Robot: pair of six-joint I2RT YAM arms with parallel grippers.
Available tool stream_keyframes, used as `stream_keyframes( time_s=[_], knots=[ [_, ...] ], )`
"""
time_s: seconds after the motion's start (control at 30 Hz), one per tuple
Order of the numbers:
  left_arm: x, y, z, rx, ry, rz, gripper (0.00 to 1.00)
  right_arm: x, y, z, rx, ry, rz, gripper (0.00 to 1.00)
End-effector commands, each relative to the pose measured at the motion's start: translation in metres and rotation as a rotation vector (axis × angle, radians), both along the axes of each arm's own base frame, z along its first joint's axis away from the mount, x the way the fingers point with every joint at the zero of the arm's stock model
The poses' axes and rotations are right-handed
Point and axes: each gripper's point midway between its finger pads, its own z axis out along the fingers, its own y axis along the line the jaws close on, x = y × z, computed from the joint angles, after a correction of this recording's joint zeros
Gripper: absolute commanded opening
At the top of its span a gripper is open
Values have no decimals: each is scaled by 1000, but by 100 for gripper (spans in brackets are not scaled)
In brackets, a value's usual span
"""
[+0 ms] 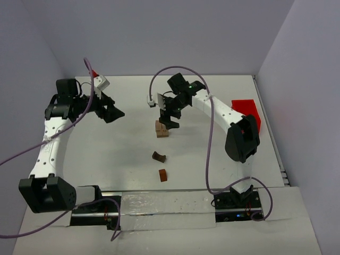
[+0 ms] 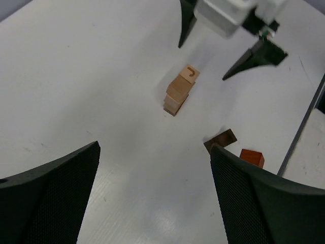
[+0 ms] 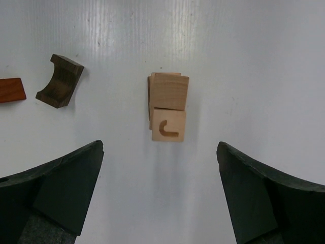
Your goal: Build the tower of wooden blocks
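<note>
The wood block tower [image 1: 161,129] is a short stack of light tan cubes near the table's middle. In the right wrist view the tower [image 3: 169,104] has a curved groove on its top cube. My right gripper [image 1: 170,121] hovers just above and behind it, open and holding nothing, its jaws [image 3: 160,147] wide apart. A dark brown arch block [image 1: 159,156] and a reddish-brown block [image 1: 163,175] lie loose nearer the bases. My left gripper [image 1: 114,114] hangs open at the left, empty, facing the tower [image 2: 180,90].
A large red bin [image 1: 247,112] stands at the right edge of the table beside the right arm. Purple cables loop over both arms. White walls close off the back and sides.
</note>
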Motion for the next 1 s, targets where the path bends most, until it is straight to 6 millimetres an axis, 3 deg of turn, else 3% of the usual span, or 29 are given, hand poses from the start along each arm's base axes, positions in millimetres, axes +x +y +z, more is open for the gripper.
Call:
stream_keyframes(
  time_s=[0.0, 0.13, 0.17, 0.23, 0.33, 0.47, 0.57, 0.8, 0.97],
  knots=[
    [-40, -23, -13, 146, -150, -244, 93, -5, -11, 70, 133, -82, -55, 100],
    [-86, -51, -52, 305, -188, -481, 88, -6, -37, 108, 214, -99, -150, 100],
    [-86, -51, -52, 306, -189, -482, 88, -7, -37, 106, 214, -90, -148, 100],
    [-109, -74, -74, 376, -197, -644, 86, -9, -64, 118, 245, -86, -234, 100],
    [-122, -95, -90, 427, -193, -775, 85, -12, -93, 123, 262, -78, -319, 100],
    [-124, -119, -110, 530, -192, -883, 83, -23, -130, 124, 277, -66, -436, 100],
    [-116, -135, -133, 578, -113, -928, 80, -36, -153, 110, 262, -41, -507, 100],
    [-113, -166, -158, 673, -129, -957, 74, -58, -180, 102, 265, -44, -600, 100],
    [-117, -173, -187, 755, -74, -959, 72, -72, -192, 93, 266, -36, -655, 100]
  ],
)
